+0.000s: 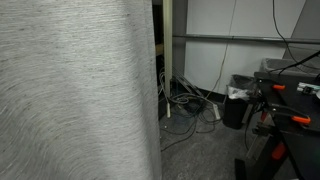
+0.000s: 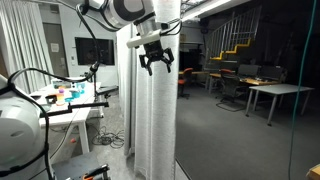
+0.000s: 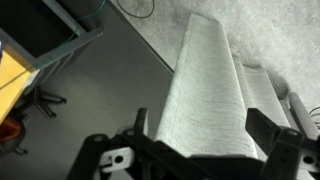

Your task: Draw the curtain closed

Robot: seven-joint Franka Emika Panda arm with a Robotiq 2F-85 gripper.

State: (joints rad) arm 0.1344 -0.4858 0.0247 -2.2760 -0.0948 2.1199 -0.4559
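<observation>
Looking through the wrist view, I am seeing my gripper (image 3: 200, 128) with jaws standing wide astride a fold of the curtain (image 3: 210, 70). It is hanging bunched in a tall, floor-length column.

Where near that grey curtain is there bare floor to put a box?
Bare floor lies between the curtain and the white desk. Crowded: cables and a black bin by the curtain's edge; the worktable is cluttered.

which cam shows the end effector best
An exterior view: the end effector shows whole, jaws open, at the bunched curtain. The wrist view catches only its fingers flanking a fold. In an exterior view filled by curtain, it is absent.
</observation>
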